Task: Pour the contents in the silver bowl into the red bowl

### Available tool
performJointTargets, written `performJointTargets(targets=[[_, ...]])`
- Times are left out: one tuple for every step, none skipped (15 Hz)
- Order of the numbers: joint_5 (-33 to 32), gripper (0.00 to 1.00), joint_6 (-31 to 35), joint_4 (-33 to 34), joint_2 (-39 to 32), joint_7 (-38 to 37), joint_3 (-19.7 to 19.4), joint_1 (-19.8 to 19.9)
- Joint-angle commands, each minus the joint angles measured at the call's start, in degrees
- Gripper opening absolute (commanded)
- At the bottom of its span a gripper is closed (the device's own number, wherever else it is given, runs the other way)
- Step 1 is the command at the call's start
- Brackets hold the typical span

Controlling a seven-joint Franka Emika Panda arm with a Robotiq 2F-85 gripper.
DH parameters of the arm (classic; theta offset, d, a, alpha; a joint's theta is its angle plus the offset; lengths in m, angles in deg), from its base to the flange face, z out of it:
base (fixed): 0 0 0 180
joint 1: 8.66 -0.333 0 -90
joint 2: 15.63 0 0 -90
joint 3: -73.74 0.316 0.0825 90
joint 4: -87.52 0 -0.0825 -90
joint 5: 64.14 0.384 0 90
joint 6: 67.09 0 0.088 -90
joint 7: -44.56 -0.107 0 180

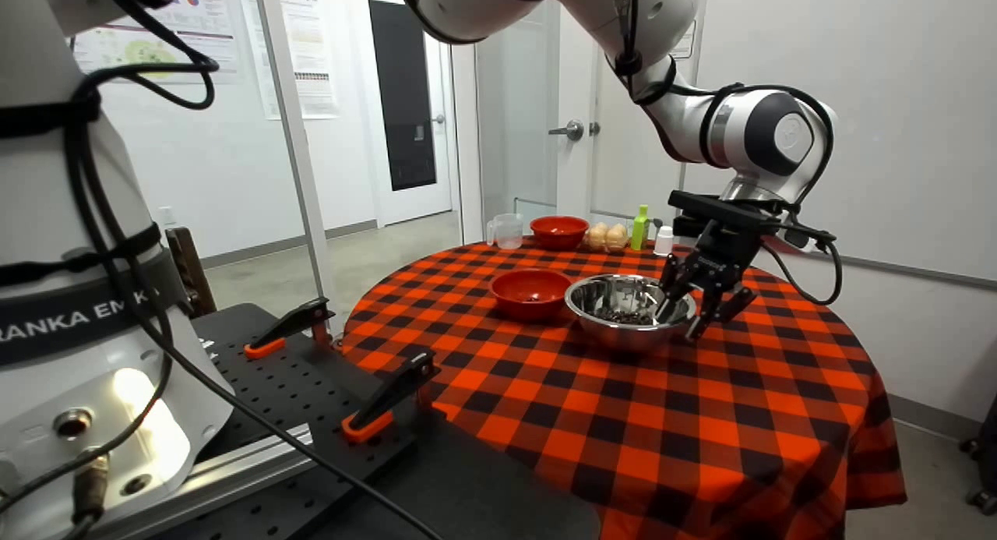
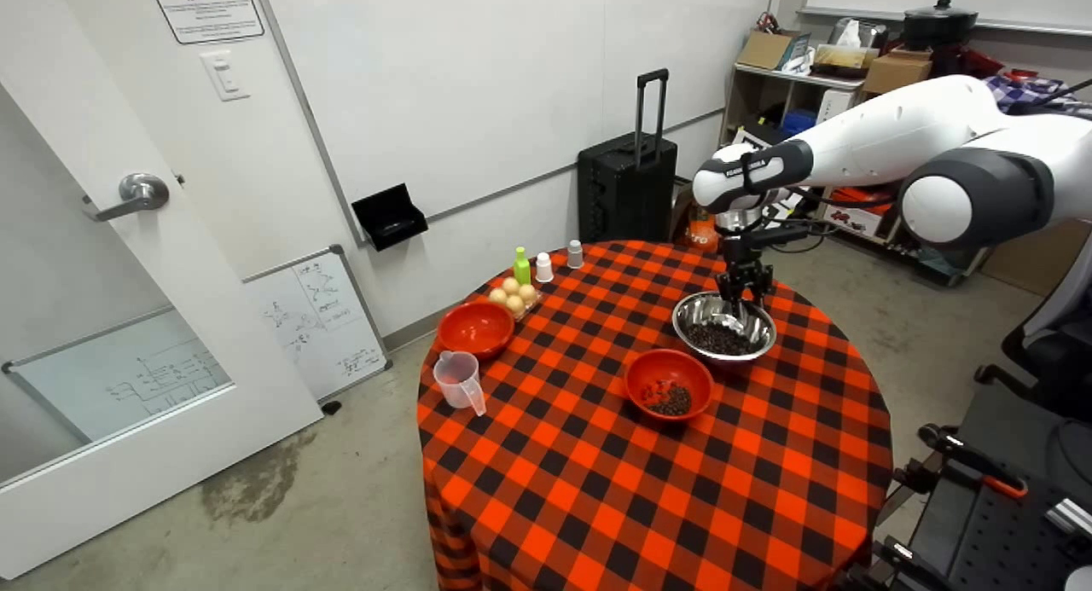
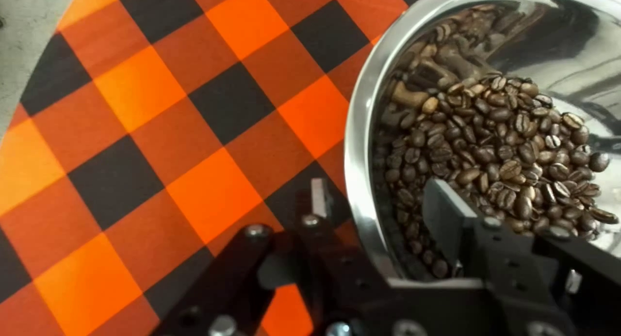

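My pincer (image 3: 378, 200) hangs partly spread, empty, fingers (image 3: 446, 219) astride the rim of the silver bowl (image 1: 615, 337) near the edge of the worktop (image 2: 546, 472), presumably to tip it over the nearer red bowl (image 1: 530, 309).

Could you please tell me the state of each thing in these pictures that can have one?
Silver bowl: upright, holding coffee beans
Red bowl beside it: upright, some beans inside
Pincer: open, straddling the silver bowl's rim
Other red bowl: upright
Jug: upright
Eggs: looking whole
Green bottle: upright
White container: upright
Grey container: upright
Suitcase: standing, handle pulled out
Pot: covered
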Motion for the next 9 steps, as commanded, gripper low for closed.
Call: performJointTargets(targets=[[0.0,0.24,-1.9,2.9,-1.4,0.6,0.2,0.4],[0.0,0.16,-1.9,2.8,-1.4,0.6,0.3,0.4],[0.0,0.08,-1.7,2.5,-1.1,0.7,0.3,0.4],[0.1,0.01,-1.5,2.2,-0.8,0.8,0.3,0.4],[0.2,0.01,-1.4,1.9,-0.4,1.1,0.3,0.4],[0.2,0.01,-1.1,1.7,0.1,1.0,0.3,0.4],[0.2,0.03,-0.7,1.5,0.6,0.6,0.2,0.3],[0.3,0.0,-0.4,1.5,1.0,0.4,0.1,0.3],[0.3,0.01,0.0,1.5,1.6,0.0,0.0,0.3]])
